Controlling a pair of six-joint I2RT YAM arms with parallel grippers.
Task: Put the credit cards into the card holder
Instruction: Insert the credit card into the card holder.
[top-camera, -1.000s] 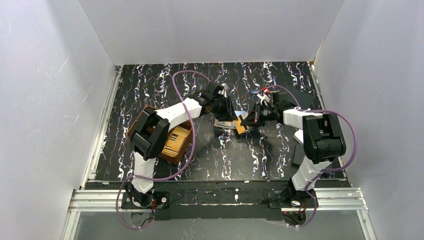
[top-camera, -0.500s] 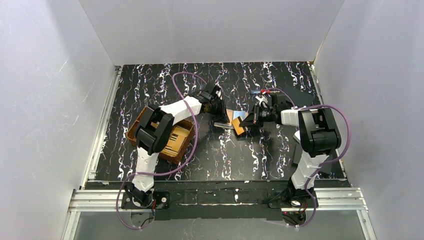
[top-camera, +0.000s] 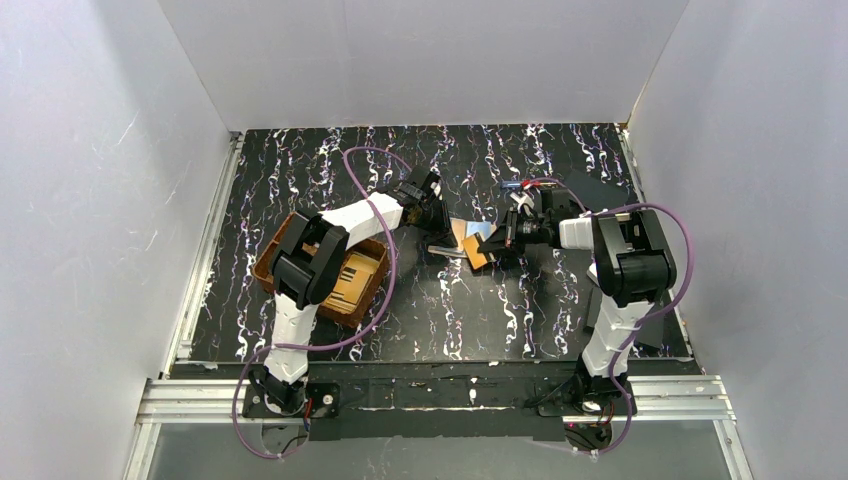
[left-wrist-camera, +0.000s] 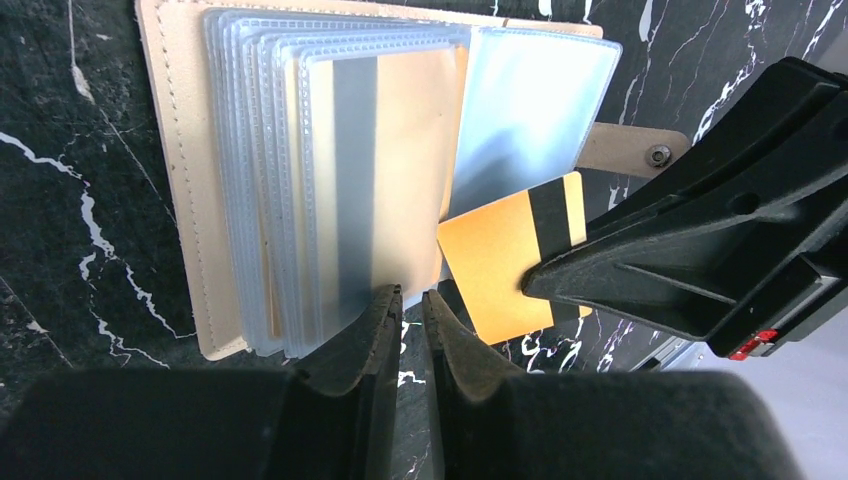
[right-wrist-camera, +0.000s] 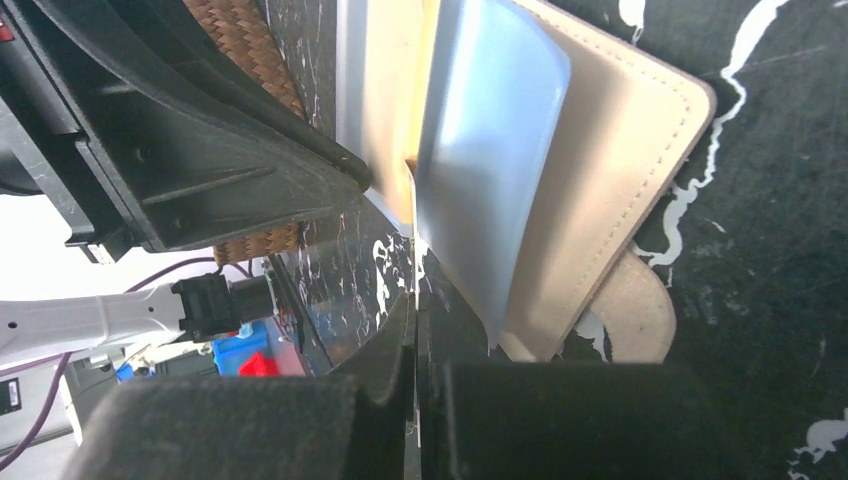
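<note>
The card holder (left-wrist-camera: 185, 190) lies open on the table, beige leather with a fan of clear sleeves. A tan credit card (left-wrist-camera: 395, 150) with a grey stripe sits in the top sleeve. My left gripper (left-wrist-camera: 410, 298) is at the sleeves' lower edge, its jaws a thin slit apart with only table showing between them. My right gripper (right-wrist-camera: 415, 305) is shut on a gold credit card (left-wrist-camera: 490, 270) with a black stripe, holding it against the holder's fold beside a raised clear sleeve (right-wrist-camera: 490, 160). From above, the card holder (top-camera: 468, 236) lies between both grippers.
A brown woven tray (top-camera: 300, 235) with more tan cards (top-camera: 352, 281) in it stands under the left arm. A black flat plate (top-camera: 597, 303) lies by the right arm's base. A small blue and red item (top-camera: 516, 185) sits at the back.
My left gripper's jaws have narrowed and it has shifted slightly left at the holder. The holder's sleeves now show more spread. The right gripper has lowered the gold card toward the holder.
</note>
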